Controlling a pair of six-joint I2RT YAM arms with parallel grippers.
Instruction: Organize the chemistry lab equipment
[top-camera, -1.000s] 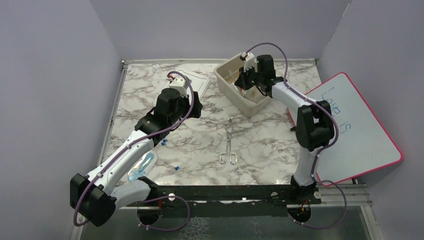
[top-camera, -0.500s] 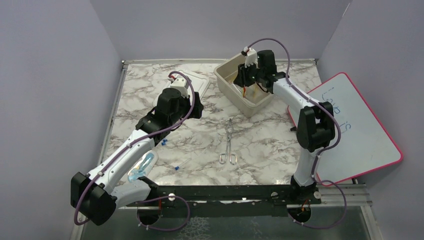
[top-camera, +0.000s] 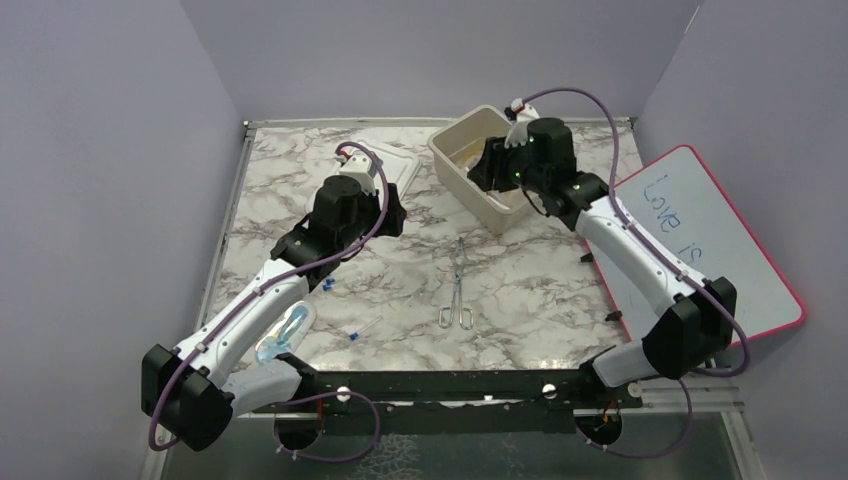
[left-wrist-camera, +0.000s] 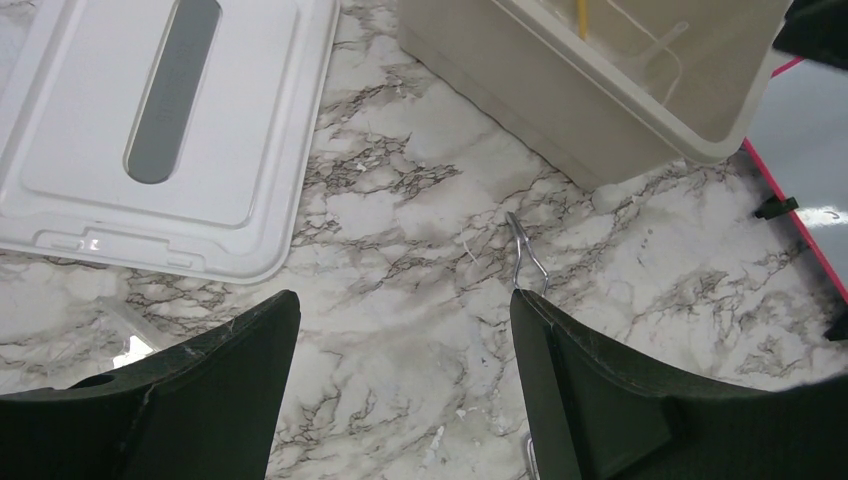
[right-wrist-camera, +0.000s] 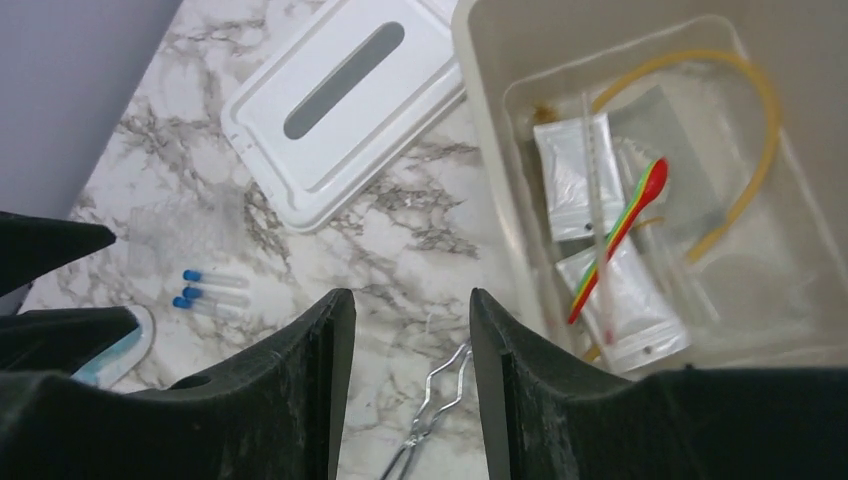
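A marble-patterned table (top-camera: 530, 290) carries an open beige tub (top-camera: 465, 190) at the back, a white lid (right-wrist-camera: 330, 130) lying flat beside it. A pink-edged whiteboard (top-camera: 720, 260) overhangs the right edge; its blue writing possibly reads "Love is".

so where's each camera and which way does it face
top external: fixed above and behind the bases, looking down on the marble table; the left arm and right arm show whole.
left wrist: on that wrist, looks down at the white lid, beige bin and tongs; left fingers frame the bottom.
right wrist: on that wrist, looks down into the beige bin at amber tubing; right fingers at bottom.
shared: both wrist views catch the white lid, beige bin and tongs.
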